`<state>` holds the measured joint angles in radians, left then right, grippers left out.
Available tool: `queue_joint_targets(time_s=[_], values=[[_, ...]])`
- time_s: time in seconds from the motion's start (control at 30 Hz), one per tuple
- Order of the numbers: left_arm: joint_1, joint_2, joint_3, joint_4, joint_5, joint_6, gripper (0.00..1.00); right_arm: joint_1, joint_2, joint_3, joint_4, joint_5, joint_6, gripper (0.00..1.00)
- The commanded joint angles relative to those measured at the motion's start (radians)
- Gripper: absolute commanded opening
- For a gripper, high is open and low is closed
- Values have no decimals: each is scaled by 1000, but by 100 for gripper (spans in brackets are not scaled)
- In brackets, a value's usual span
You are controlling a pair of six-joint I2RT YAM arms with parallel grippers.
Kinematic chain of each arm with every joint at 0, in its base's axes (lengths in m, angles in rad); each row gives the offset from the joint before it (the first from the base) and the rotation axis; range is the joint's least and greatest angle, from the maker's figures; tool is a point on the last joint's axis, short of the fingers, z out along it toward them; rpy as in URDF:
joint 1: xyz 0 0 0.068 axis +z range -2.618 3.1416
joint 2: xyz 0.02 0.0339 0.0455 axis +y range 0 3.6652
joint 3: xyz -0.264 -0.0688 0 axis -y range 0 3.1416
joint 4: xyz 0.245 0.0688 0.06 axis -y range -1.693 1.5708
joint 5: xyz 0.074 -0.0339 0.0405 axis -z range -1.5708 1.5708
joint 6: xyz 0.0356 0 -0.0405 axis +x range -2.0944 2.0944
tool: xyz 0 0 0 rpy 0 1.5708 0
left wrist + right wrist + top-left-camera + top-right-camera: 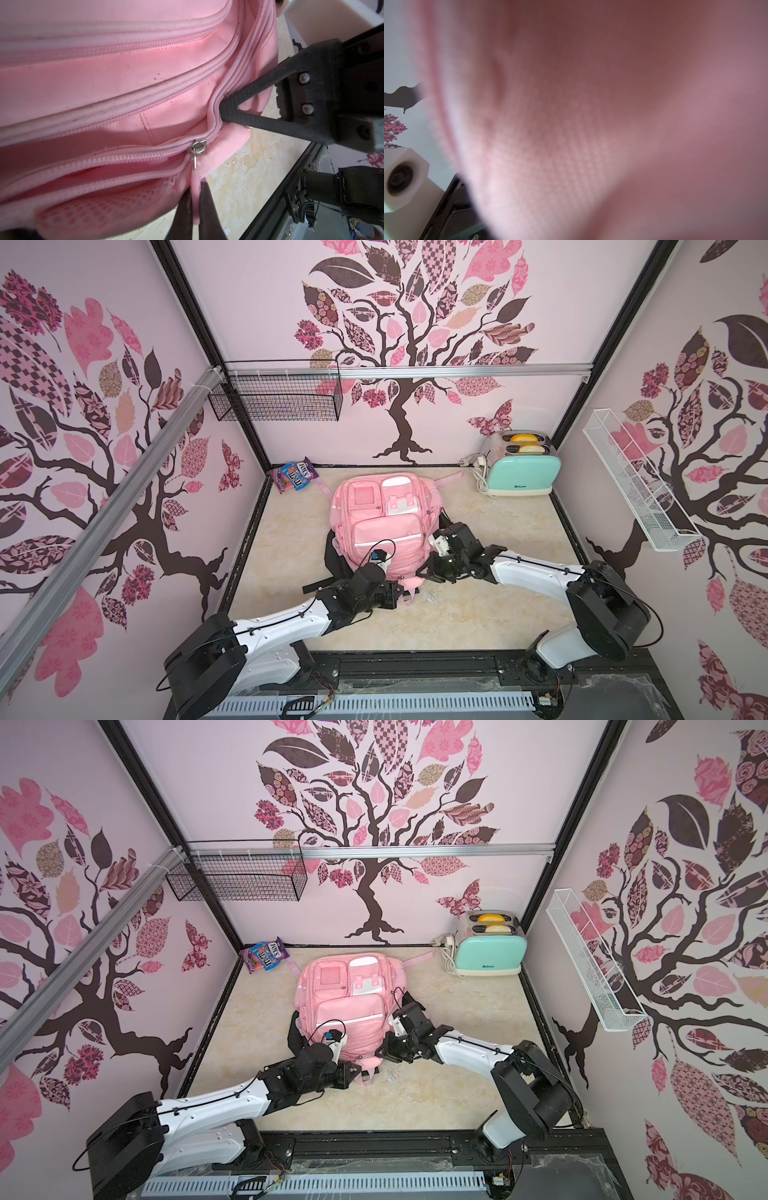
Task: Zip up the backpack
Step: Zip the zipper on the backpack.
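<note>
1. Lying flat on the marble-patterned bench (478, 605), front pockets up, the pink backpack (384, 531) sits mid-bench between the two arms in both top views.
2. Left claw (195, 186): closed on the pink pull tab (194, 176) that hangs from the metal slider (197, 148).
3. Right claw (224, 110): tips pinched onto the zipper seam (213, 124), just along from the slider at the pack's rounded corner. It reads as a brace against the pull. The right wrist view shows mostly blurred pink fabric and adds nothing.
4. Done, as far as visible: between the slider and the right claw the track looks meshed and closed.
5. Left to do: on the slider's other side the two tape edges appear to part, with an inner panel showing in the gap. That gap runs out of the wrist view, so its length cannot be told.
6. Judgement: grip and brace are both set, and the main run of the slider along the open stretch is not yet done. The other zip lines in the left wrist view look shut, though part of each is out of frame.
</note>
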<state>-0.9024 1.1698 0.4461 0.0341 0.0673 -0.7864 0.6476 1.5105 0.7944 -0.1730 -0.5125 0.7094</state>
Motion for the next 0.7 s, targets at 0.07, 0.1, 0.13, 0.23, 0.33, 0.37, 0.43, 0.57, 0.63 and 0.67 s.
queue_joint_targets(time_s=[0.07,0.1,0.13,0.23,0.33,0.37,0.43,0.57,0.63,0.67], values=[[26,25,-37,4,-4,-21,0,-36,3,5,-13,1,-42,0],[27,25,-35,2,-6,-18,0,-41,4,4,-15,5,-41,0],[26,26,-36,-3,-8,-16,0,-44,5,4,-20,14,-38,0],[26,26,-32,-14,-12,-13,0,-50,8,-1,-27,38,-19,0],[26,19,-25,-43,-30,-3,0,-78,-16,-47,6,63,37,0],[26,15,-21,-57,-40,-1,0,-87,-31,-61,15,74,49,0],[26,6,-23,-71,-51,4,0,-89,-50,-64,9,86,45,0],[26,1,-25,-76,-60,5,0,-89,-27,-34,-9,43,27,0],[26,12,-22,-69,-53,6,0,-89,-20,-38,10,26,32,0],[26,18,-21,-63,-50,3,0,-89,-14,-38,18,14,35,0]])
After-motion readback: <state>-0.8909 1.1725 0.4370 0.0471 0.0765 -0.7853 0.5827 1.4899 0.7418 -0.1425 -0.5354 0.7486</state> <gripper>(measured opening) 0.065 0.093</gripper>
